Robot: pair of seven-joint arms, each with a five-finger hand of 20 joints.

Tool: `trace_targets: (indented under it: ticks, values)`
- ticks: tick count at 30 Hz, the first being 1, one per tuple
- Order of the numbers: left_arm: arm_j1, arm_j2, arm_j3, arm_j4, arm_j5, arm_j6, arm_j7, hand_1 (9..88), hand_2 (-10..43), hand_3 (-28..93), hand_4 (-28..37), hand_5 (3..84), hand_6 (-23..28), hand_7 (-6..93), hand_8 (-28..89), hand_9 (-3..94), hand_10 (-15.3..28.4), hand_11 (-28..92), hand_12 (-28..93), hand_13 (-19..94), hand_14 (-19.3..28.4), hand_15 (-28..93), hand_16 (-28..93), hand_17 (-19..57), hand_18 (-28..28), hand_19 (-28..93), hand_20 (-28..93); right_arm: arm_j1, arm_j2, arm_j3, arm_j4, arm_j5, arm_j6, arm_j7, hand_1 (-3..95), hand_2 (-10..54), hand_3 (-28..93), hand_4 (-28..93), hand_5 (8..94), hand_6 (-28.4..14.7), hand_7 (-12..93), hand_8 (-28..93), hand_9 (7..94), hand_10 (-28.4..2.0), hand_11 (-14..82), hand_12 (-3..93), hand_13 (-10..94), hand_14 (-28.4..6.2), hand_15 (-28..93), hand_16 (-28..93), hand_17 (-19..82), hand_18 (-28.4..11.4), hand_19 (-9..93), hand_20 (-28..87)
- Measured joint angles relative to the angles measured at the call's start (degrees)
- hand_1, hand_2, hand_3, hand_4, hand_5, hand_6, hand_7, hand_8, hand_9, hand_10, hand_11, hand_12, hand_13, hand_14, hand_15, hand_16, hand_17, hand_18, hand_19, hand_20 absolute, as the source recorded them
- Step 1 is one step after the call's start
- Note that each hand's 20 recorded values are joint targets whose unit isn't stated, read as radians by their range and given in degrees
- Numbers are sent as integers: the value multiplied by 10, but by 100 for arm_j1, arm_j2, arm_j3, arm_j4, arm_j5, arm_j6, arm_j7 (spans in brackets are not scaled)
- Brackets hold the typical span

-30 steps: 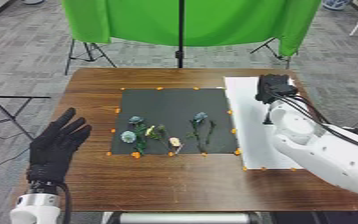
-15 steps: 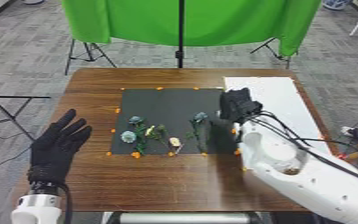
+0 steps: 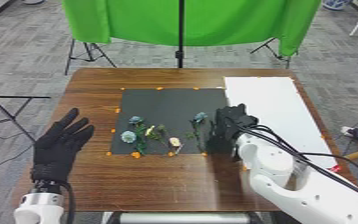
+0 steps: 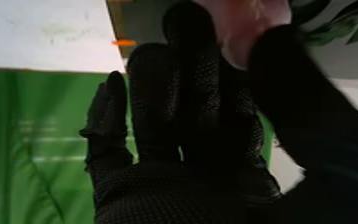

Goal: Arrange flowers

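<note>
Head view, clock faces laid flat, 12 at the far side. Right hand (image 3: 227, 131): at 4 o'clock on the dark mat (image 3: 167, 102), over its edge. Right wrist view: fingers straight, close together at the upper part; thumb raised opposite, a pink petal-like object (image 4: 242, 30) between. Whether gripped: yes. Green leaves (image 4: 344, 29) near the thumb.

Flowers, all on mat: large pale-blue bloom (image 3: 128, 136) at 8 o'clock; smaller blue bloom (image 3: 136, 120) at 9; cream bloom (image 3: 175, 142) at 6; blue-green bloom (image 3: 200, 116) at 2.

Left hand (image 3: 56, 150): 9 o'clock well above wooden table (image 3: 158, 185), fingers extended, slightly spread, thumb apart. White board (image 3: 269, 102): 2 o'clock.
</note>
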Motion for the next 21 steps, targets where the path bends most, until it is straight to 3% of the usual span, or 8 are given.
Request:
trace_targets:
  ticks: [10, 17, 21]
  values:
    - [-1, -65, 1, 10, 66, -21, -70, 239, 85, 773, -262, 408, 102, 99, -89, 367, 212, 235, 103, 253, 284, 517, -92, -88, 284, 586, 87, -527, 26, 561, -477, 412, -200, -130, 296, -95, 718, -283, 647, -8, 131, -122, 721, -125, 390, 185, 576, -127, 808, 182, 144, -235, 786, 525]
    - [-7, -151, -31, 22, 132, -85, -178, 225, 88, 771, -276, 407, 101, 99, -89, 366, 211, 233, 103, 252, 284, 516, -93, -88, 284, 586, 86, -1166, 47, 1427, -984, 1065, 828, 341, 281, -95, 719, -283, 610, -13, 124, -118, 707, -135, 405, 188, 570, -130, 817, 181, 142, -235, 788, 529]
    - [11, -172, -60, 24, 151, -153, -177, 212, 87, 770, -281, 407, 100, 98, -89, 366, 211, 232, 103, 252, 284, 515, -92, -89, 284, 586, 86, -1561, -14, 2093, -1236, 1349, 1135, 456, 260, -95, 740, -283, 582, -2, 134, -124, 651, -145, 285, 151, 474, -147, 725, 120, 68, -226, 690, 468]
